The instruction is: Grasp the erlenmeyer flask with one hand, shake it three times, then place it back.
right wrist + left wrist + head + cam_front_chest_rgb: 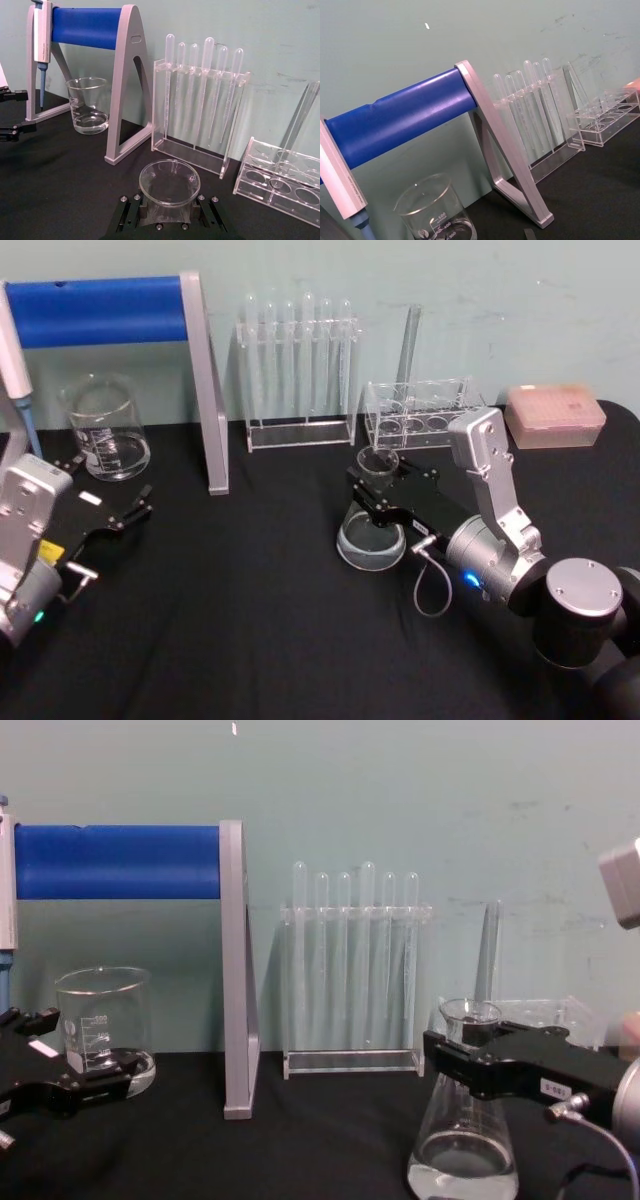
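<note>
With the right gripper [372,490] clamped on the erlenmeyer flask [371,536] at its neck, jaws closed to neck width, the flask stands upright on the black desk [250,620] in front of the test tube rack [415,412]. The shaking is done; now open the right gripper to let go of the flask. Left gripper [135,510] sits parked near the beaker [105,428], jaws spread and empty.
</note>
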Motion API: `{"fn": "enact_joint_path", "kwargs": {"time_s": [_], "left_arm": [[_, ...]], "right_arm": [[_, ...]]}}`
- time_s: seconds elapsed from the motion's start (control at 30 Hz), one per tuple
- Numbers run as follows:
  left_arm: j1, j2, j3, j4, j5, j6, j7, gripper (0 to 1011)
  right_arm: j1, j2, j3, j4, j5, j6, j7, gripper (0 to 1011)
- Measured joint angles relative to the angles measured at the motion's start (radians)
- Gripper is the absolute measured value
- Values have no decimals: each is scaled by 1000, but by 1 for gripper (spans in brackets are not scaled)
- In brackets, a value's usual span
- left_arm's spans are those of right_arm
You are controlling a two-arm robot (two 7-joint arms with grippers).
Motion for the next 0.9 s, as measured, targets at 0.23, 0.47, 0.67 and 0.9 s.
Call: {"fn": "enact_joint_path", "kwargs": {"time_s": [0.23, 0.47, 0.67, 0.9], "left_arm": [[0, 0, 0, 0, 0, 0, 0, 1001], [0, 0, 0, 0, 0, 0, 0, 1001], [0, 0, 0, 0, 0, 0, 0, 1001], [0, 0, 0, 0, 0, 0, 0, 1001]], "right_arm": [[0, 0, 0, 0, 0, 0, 1, 511], [0, 0, 0, 0, 0, 0, 1, 715], [0, 0, 0, 0, 0, 0, 1, 898], [0, 0, 0, 0, 0, 0, 1, 1003]]}}
